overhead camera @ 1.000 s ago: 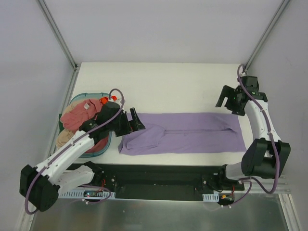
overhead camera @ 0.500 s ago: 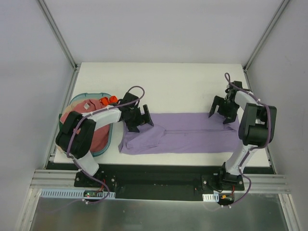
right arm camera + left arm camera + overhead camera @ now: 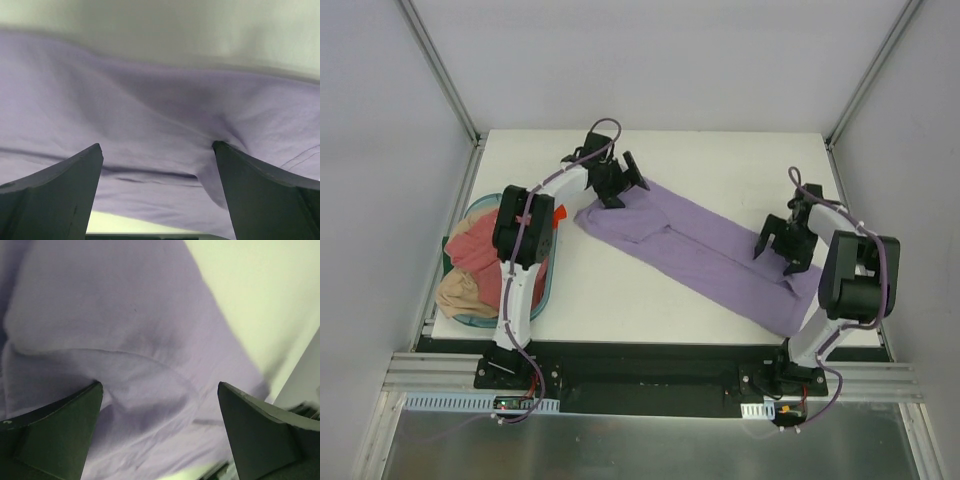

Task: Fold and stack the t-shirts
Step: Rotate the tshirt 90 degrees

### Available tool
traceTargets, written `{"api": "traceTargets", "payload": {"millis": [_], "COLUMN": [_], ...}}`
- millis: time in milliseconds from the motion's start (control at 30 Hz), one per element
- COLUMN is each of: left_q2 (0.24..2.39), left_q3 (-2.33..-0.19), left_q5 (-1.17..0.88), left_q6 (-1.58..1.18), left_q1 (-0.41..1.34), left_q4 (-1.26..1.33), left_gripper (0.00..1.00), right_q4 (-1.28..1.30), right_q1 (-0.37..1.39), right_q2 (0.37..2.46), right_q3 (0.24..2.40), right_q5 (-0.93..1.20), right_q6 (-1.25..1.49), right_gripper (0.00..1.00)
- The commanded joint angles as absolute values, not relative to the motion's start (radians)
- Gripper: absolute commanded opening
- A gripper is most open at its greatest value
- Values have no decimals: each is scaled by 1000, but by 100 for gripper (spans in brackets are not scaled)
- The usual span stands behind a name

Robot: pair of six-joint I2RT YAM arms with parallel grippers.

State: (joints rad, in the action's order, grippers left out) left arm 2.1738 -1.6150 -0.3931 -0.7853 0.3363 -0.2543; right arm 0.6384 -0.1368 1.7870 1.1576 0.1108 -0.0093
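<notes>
The lavender-purple t-shirt (image 3: 705, 255), folded into a long strip, lies diagonally on the white table from far left to near right. My left gripper (image 3: 625, 188) is open over its far-left end; in the left wrist view (image 3: 160, 385) the spread fingers straddle wrinkled purple cloth (image 3: 125, 330). My right gripper (image 3: 775, 255) is open over the strip's right part; in the right wrist view (image 3: 157, 146) the fingertips press into the cloth (image 3: 150, 110). The dusty pink-red t-shirt (image 3: 480, 245) and the tan-beige t-shirt (image 3: 460, 292) lie bunched in the basket.
The teal oval basket (image 3: 546, 292) stands at the table's left edge, with a small orange object (image 3: 558, 213) at its far rim. White table (image 3: 620, 290) shows in front of the strip and behind it. Metal frame posts rise at the back corners.
The purple strip has swung from lying straight across to a diagonal. My left gripper moved far and right with its end; my right gripper moved slightly nearer.
</notes>
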Motion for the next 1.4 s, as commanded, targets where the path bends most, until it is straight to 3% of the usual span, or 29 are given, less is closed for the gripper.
{"api": "traceTargets", "payload": {"millis": [0,67,167,433,533,667,867,1167,1367], "left_q2": [2447,2578,2698,2802,2876,2928,2945,2832,2562], "left_q3": [-1995,-2202,-2382,-2402,-2457,-2536,-2568,-2553,-2470], "left_q5": [-473,-593,-612,-591,-565,-379,-172,-297,-368], "left_q6": [-784,-836,-911,-1171,-1363,-1442,-1517,-1353,-1053], "left_q1": [311,296,290,291,299,321,331,328,328], "left_q4": [-353,-360,-359,-59,138,157,176,206,137], "left_gripper": [99,99,99,99,99,99,99,99,99], "right_q4": [698,680,651,606,563,551,554,540,552], "right_q1": [-57,-2,110,490,638,762,847,850,848], "right_q2": [1619,1580,1522,1358,1370,1462,1493,1384,1234], "right_q3": [952,863,755,630,676,761,825,903,910], "right_q5": [120,121,135,190,212,210,249,189,94], "right_q6": [112,159,231,420,439,414,312,270,290], "right_gripper": [96,96,96,96,96,96,96,96,96]}}
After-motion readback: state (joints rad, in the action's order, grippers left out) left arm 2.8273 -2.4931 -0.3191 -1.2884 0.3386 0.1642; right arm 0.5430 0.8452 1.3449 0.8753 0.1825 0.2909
